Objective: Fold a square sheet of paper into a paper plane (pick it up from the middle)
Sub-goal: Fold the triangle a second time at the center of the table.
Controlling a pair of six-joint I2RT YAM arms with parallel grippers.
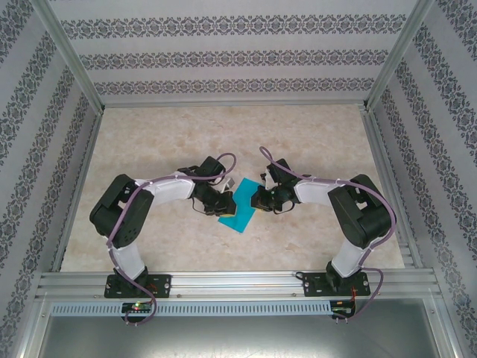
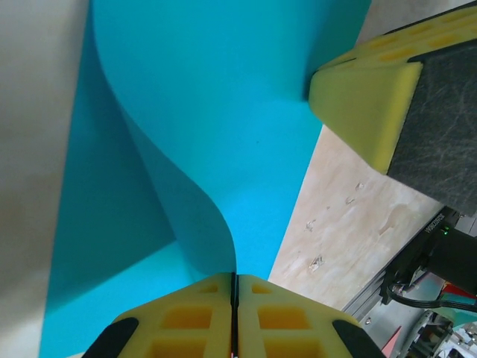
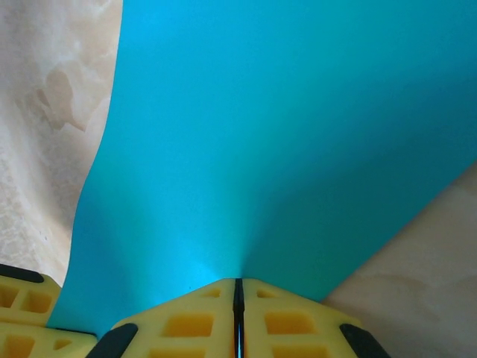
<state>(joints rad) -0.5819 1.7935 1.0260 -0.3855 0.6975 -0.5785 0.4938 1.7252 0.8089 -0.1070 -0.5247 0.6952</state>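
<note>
A: Entry one, square sheet of paper?
B: Thin teal paper, matt, smooth.
A: Pads of the right gripper?
B: Yellow, foam-like, matt.
A: Table?
B: Marbled beige, faint sheen.
A: Frame rail?
B: Brushed metal.

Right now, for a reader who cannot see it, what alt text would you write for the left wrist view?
The left gripper, shut at the bottom edge, pinches a blue sheet of paper that curves upward in a wave. At the upper right, the right gripper meets the paper's edge above a pale marbled table.
</note>
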